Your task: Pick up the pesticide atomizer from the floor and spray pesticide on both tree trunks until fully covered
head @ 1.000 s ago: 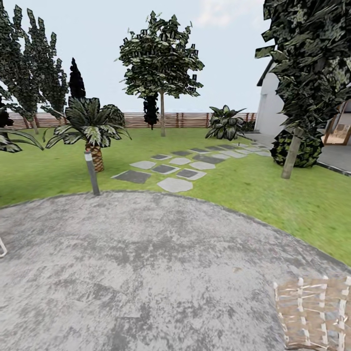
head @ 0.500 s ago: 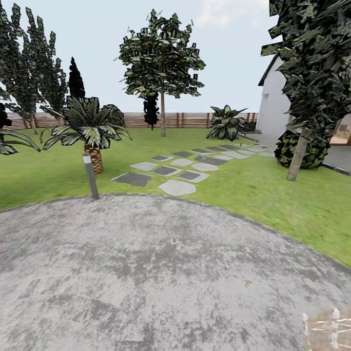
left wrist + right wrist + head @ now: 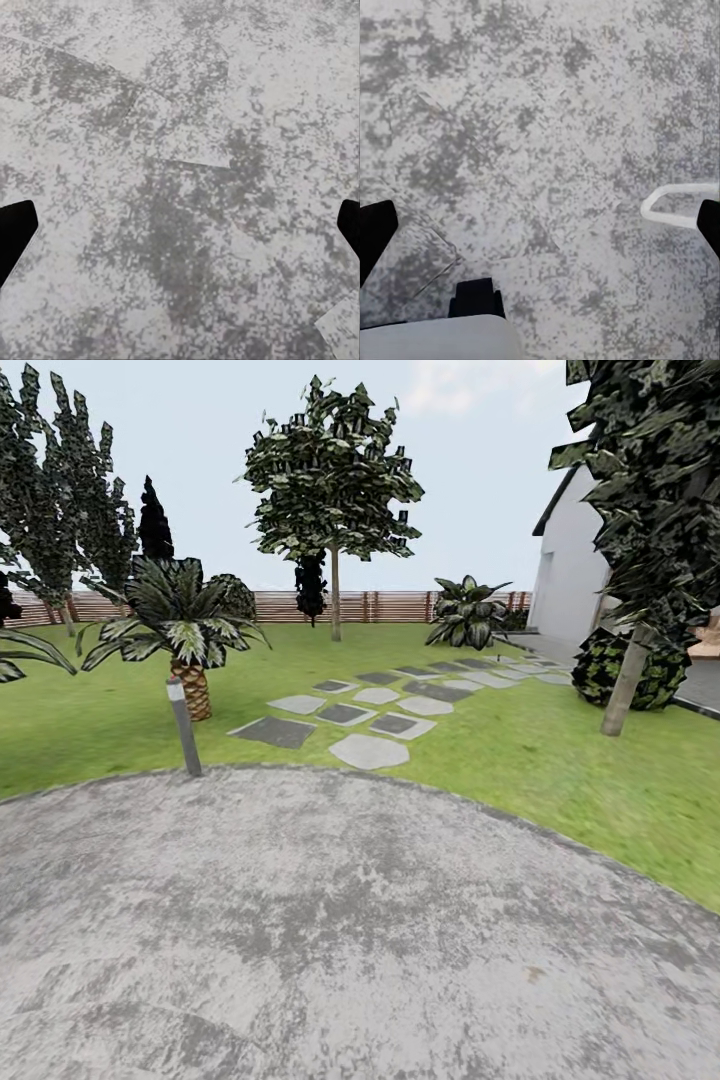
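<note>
We judge the unsighted atomizer light, best gripped around its body; both black-fingered grippers [image 3: 180, 225] [image 3: 540, 225] gape empty; grey-brown tree trunk [image 3: 624, 685] at two o'clock.

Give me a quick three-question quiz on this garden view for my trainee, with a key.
1. True or false: the short post stands at the edge of the paved circle, in front of the palm.
2. The stepping stones lead across the lawn toward: A) the fence B) the house C) the palm.
3. What does the left gripper face in the left wrist view?

Key: 1 true. 2 B. 3 mottled grey paving, fingers wide apart, nothing between them.
</note>
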`<state>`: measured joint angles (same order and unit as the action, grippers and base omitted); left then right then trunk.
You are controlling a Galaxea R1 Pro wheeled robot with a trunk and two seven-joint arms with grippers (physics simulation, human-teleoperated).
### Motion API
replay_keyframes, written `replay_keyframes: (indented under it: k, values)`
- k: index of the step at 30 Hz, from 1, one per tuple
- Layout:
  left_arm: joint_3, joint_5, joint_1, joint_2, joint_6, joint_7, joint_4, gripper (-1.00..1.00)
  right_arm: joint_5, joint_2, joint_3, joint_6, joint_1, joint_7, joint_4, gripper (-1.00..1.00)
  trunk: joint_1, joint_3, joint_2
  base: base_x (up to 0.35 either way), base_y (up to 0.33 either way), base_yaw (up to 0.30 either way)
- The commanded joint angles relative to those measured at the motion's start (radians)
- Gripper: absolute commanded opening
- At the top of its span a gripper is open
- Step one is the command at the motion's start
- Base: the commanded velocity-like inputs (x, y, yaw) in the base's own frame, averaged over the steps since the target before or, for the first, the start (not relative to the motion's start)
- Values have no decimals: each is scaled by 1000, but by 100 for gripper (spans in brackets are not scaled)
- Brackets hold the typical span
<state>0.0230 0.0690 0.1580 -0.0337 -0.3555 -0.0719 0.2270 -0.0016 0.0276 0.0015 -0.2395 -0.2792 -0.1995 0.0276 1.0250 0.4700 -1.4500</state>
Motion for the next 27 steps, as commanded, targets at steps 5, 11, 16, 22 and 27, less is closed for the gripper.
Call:
replay_keyframes:
  k: [5, 11, 16, 22, 27]
  values:
    - [0, 0, 0, 0, 0, 0, 0, 100, -2, 1, 0, 0, 0, -1, -1, 100, 0, 0, 0, 350, 111, 0]
    - [0, 0, 0, 1, 0, 0, 0, 100, -3, 1, 0, 0, 0, -1, -1, 100, 0, 0, 0, 350, 123, 0]
    - [0, 0, 0, 1, 0, 0, 0, 100, -1, 4, -1, 1, 0, -2, 0, 100, 0, 0, 0, 350, 126, 0]
    - [0, 0, 0, 1, 0, 0, 0, 100, 0, 5, 0, 3, 0, -3, 23, 100, 0, 0, 0, 350, 127, 0]
    - [0, 0, 0, 1, 0, 0, 0, 100, 0, 6, 0, 3, 0, -3, 25, 100, 0, 0, 0, 350, 127, 0]
